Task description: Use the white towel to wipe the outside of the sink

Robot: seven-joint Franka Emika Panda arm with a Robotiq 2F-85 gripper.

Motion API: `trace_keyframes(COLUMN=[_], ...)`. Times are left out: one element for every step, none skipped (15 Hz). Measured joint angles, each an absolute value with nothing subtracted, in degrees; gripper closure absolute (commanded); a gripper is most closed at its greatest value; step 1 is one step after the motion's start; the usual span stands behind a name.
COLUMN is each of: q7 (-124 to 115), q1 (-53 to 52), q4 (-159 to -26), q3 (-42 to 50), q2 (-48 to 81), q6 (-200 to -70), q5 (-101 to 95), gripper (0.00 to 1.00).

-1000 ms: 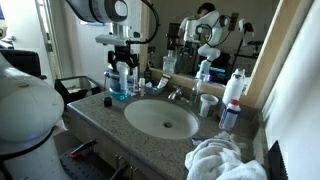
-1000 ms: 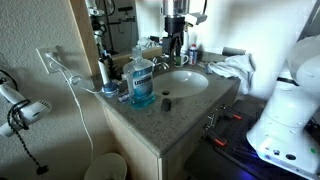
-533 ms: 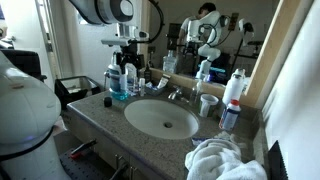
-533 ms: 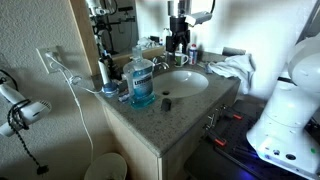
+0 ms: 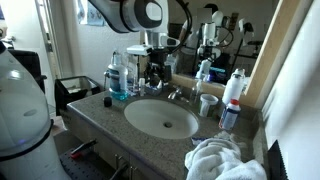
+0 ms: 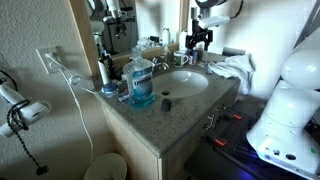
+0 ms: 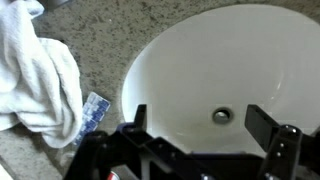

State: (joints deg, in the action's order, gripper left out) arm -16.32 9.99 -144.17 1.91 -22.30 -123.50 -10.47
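The white towel (image 5: 225,160) lies crumpled on the speckled counter beside the oval white sink (image 5: 161,118). It also shows in an exterior view (image 6: 232,69) and at the left of the wrist view (image 7: 35,80). My gripper (image 7: 200,120) hangs open and empty above the sink basin (image 7: 215,70), with the drain (image 7: 222,116) between its fingers. In both exterior views the gripper (image 5: 156,72) (image 6: 197,40) is high over the back of the sink (image 6: 180,82), apart from the towel.
A blue mouthwash bottle (image 6: 142,80), other bottles (image 5: 233,90), a cup (image 5: 207,104) and the faucet (image 5: 178,94) stand round the sink. A small blue packet (image 7: 95,110) lies by the towel. A mirror is behind the counter, and a white toilet (image 6: 290,100) beside it.
The arm has swung from the bottle end of the counter across to above the sink, towards the towel. The towel has not moved.
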Motion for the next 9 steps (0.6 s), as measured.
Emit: trace_keyframes(q7=[-17.57, -19.02, -20.78, -22.62, -24.72, -26.73, -28.85, -31.18, -33.58], q1=[11.5, 12.99, 14.37, 15.64, 16.85, 17.95, 19.02, 20.01, 20.98], q4=[-144.21, -144.21, -144.2, -144.14, -143.98, -143.7, -143.37, -142.99, -142.62], q3=[2.91, 3.81, 4.54, 5.16, 5.77, 6.27, 6.77, 7.27, 7.73], q2=[-21.49, -20.52, -19.43, -18.32, -17.14, -16.06, -15.04, -14.13, -13.44], q6=[-124.73, -126.3, -127.96, -129.51, -130.97, -132.19, -133.27, -134.22, -135.0], q5=[-10.94, -11.39, -11.84, -12.32, -12.82, -13.22, -13.7, -14.47, -15.33], gripper=[0.0, 0.0, 0.0, 0.0, 0.0, 0.0, 0.0, 0.0, 0.0])
